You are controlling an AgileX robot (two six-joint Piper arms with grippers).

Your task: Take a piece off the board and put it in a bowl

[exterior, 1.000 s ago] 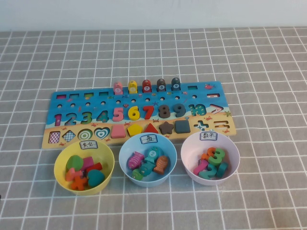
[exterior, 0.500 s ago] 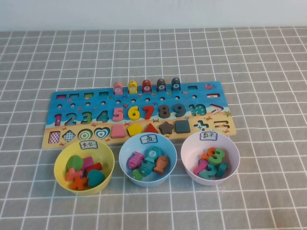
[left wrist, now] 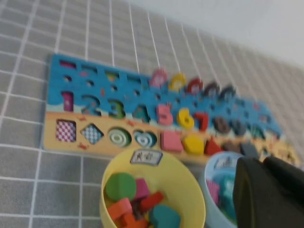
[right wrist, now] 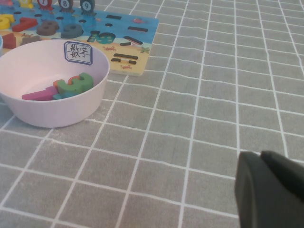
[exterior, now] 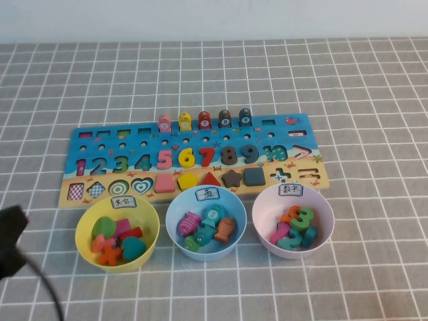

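The long blue board lies mid-table. The piece, a pale pink fish, stands at the left end of a row of fish along the board's far edge. In the left wrist view it shows blurred. The light blue bowl sits in front of the board, holding several fish pieces. My left gripper is shut and empty, hanging high to the left of the yellow bowl. Its dark arm end shows at the table's lower left. My right gripper is shut and empty, low over the cloth right of the pink bowl.
A yellow bowl with shape pieces stands left of the blue one. A pale pink bowl with numerals stands to its right, also seen in the right wrist view. A grey checked cloth covers the table.
The left arm's dark end has come into the high view at the lower left. The board, bowls and pieces have not moved.
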